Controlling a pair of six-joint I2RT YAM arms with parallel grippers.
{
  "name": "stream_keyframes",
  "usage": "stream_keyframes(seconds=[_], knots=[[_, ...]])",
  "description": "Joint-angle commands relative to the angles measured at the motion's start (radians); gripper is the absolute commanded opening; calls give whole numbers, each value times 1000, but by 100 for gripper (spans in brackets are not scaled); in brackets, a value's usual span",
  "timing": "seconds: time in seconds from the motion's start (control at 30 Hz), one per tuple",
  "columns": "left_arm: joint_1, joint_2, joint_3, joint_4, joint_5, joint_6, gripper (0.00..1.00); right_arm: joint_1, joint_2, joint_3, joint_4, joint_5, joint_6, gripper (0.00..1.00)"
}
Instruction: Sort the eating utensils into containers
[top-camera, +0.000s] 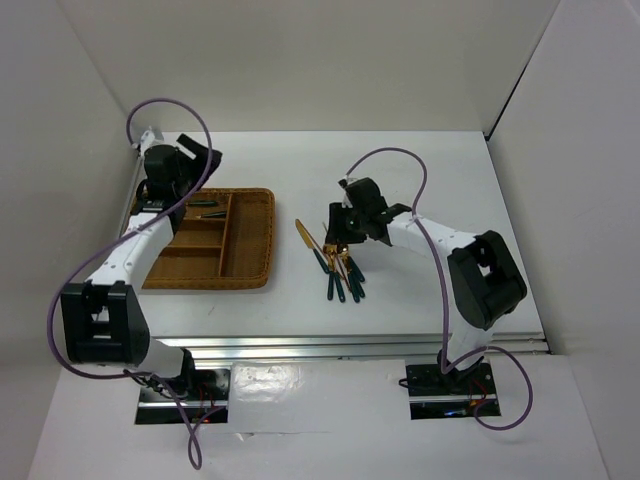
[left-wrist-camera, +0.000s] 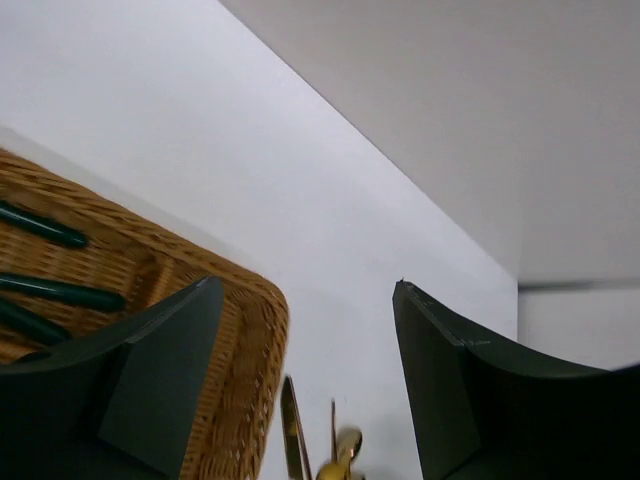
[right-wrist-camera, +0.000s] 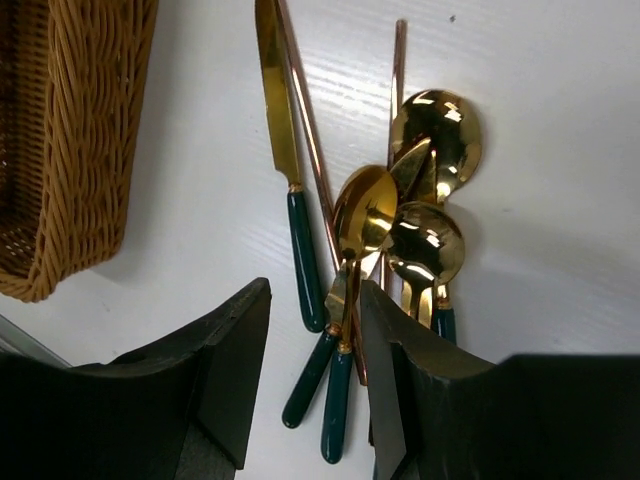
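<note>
A pile of eating utensils (top-camera: 340, 272) lies on the white table right of the wicker tray (top-camera: 255, 240). In the right wrist view I see a gold knife (right-wrist-camera: 275, 100), thin gold chopsticks (right-wrist-camera: 312, 160) and several gold spoons (right-wrist-camera: 365, 210) with teal handles (right-wrist-camera: 338, 400). My right gripper (right-wrist-camera: 313, 292) is open, low over the pile, its jaws either side of the handles; it also shows in the top view (top-camera: 340, 232). My left gripper (left-wrist-camera: 305, 300) is open and empty above the tray's far end (top-camera: 205, 165). Some teal-handled utensils (left-wrist-camera: 60, 292) lie in the tray.
The tray's near right corner (right-wrist-camera: 80, 150) is left of the pile. White walls enclose the table at the back and sides. The knife blade (left-wrist-camera: 292, 430) and a spoon (left-wrist-camera: 345, 450) show between the left fingers, beyond the tray rim (left-wrist-camera: 250, 340).
</note>
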Motion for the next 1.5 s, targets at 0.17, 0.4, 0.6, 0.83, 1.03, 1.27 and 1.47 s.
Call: stream_keyframes(seconds=[0.17,0.4,0.6,0.83,1.03,1.27,1.47], knots=[[-69,-147,-115,-32,286,266,80,123,77,57,5,50,-81,49],[-91,-245,-162,-86,268,306,80,132,166,81,5,47,-91,49],[-100,-285,-184,-84,277,324,81,141,197,115,-7,47,-109,47],[-100,-285,-184,-84,276,325,81,141,245,156,-28,66,-118,47],[-100,-276,-184,-84,296,325,81,141,291,166,-28,66,-118,45],[-134,-296,-205,-84,256,314,81,141,346,193,-37,99,-109,29],[-174,-305,-225,-94,236,303,81,141,377,203,-68,144,-98,8]])
